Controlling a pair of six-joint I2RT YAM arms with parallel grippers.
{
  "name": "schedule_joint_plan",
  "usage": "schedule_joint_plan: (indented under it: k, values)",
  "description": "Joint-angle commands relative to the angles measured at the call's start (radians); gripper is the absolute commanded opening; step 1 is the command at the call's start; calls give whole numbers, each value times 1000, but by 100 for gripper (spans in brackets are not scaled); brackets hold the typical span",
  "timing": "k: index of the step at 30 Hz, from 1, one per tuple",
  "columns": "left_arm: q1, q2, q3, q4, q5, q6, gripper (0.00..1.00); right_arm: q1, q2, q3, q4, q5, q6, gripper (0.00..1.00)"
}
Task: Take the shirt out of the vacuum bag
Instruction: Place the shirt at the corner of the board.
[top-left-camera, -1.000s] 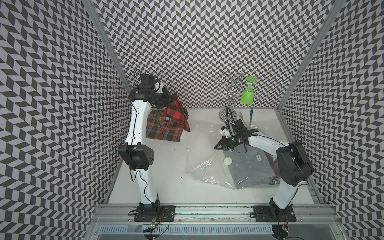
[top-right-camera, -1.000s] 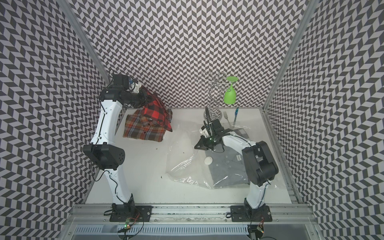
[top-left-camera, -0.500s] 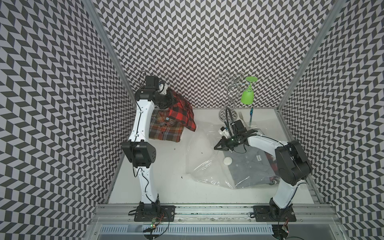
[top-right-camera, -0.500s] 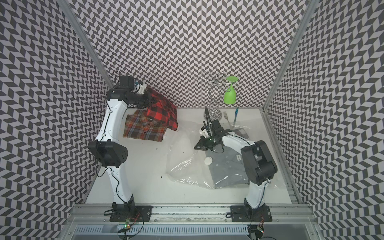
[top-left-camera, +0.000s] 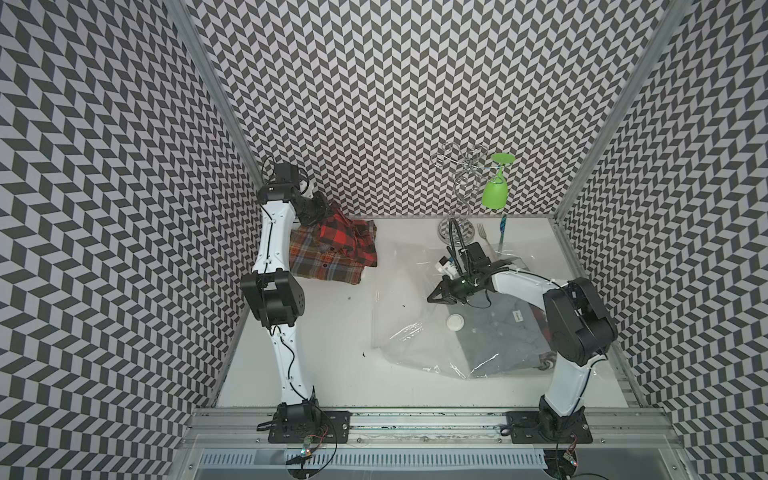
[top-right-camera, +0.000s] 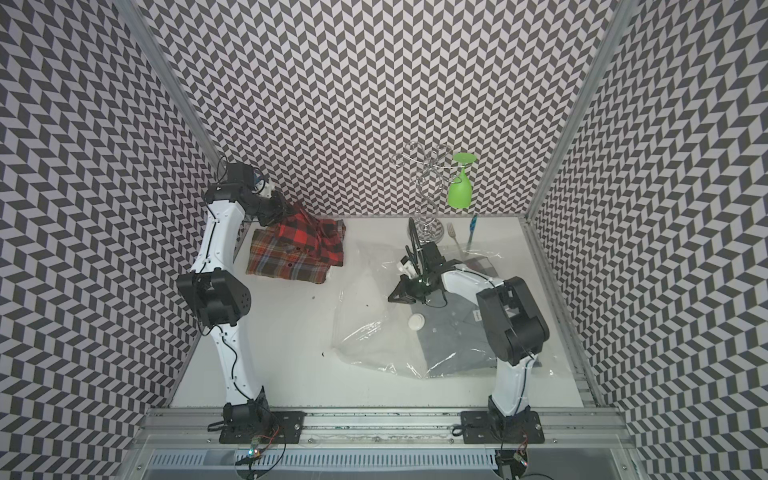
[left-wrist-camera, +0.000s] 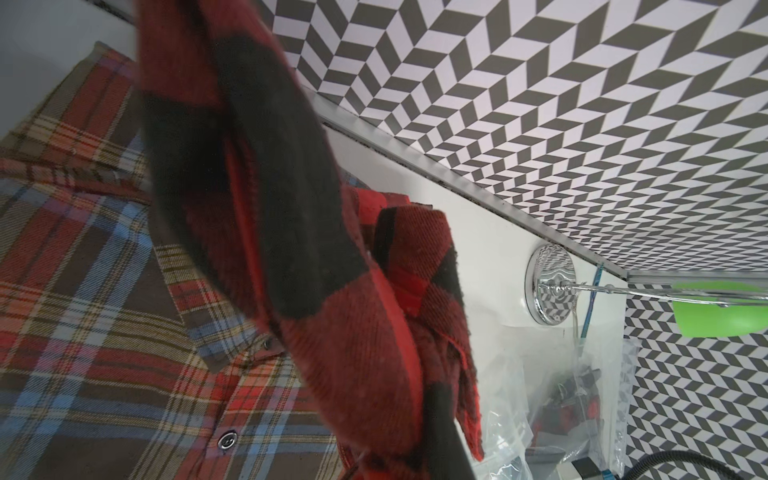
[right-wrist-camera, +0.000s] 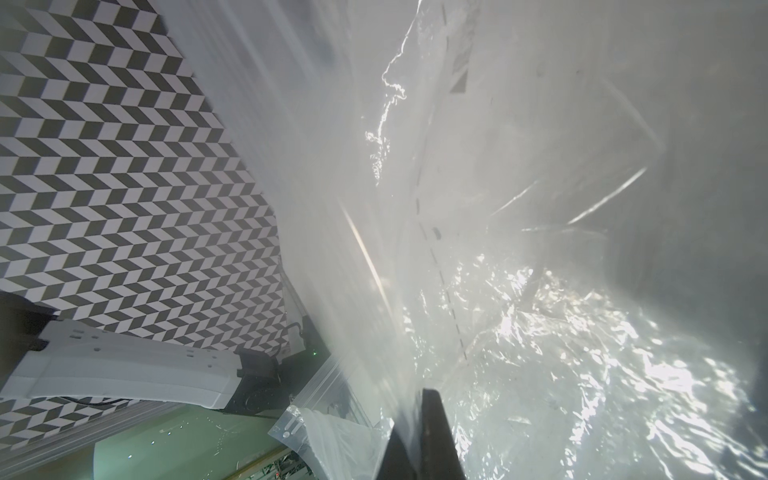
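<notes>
Your left gripper (top-left-camera: 326, 211) was clamped on the red-and-black shirt (top-left-camera: 347, 232), raised over the brown plaid shirt (top-left-camera: 320, 266) in the far corner, well apart from the vacuum bag (top-left-camera: 407, 332). Your right gripper (top-left-camera: 431, 296) pinched the bag's film. The top views showed the grey shirt (top-right-camera: 453, 336) inside. The right wrist view showed the jaws closed on plastic.

Enclosed cell, white tabletop (top-left-camera: 332, 365).
Black-and-white chevron walls (top-left-camera: 395, 104) on three sides, aluminium rail (top-left-camera: 415, 417) in front.

No legible text; printed marks (right-wrist-camera: 459, 81) on vacuum bag (right-wrist-camera: 519, 208) (blurred) unreadable.
</notes>
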Motion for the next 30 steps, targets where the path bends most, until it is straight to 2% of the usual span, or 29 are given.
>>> schedule_joint_plan:
  k: [1, 12, 13, 15, 18, 19, 25, 30]
  values:
    - [23, -12, 23, 15, 0, 15, 0, -2, 12, -9, 31, -12, -21, 0]
    - [91, 76, 68, -7, -73, 20, 0, -2, 19, -11, 19, -20, -34, 0]
    - [99, 87, 80, -10, -81, 18, 6, -2, 19, -11, 17, -20, -34, 0]
    - [116, 106, 104, -11, -92, 13, 38, -2, 17, -11, 14, -21, -32, 0]
    - [141, 122, 149, -18, -111, -1, 70, -2, 13, -8, 9, -18, -27, 0]
    - [146, 117, 156, -17, -121, -3, 98, -2, 11, -8, 8, -18, -25, 0]
    - [160, 2, 133, 17, -212, -42, 99, -1, 11, -18, -3, -20, -21, 0]
    - [148, -134, 31, 79, -236, -57, 100, 3, 5, -12, -10, -15, -10, 0]
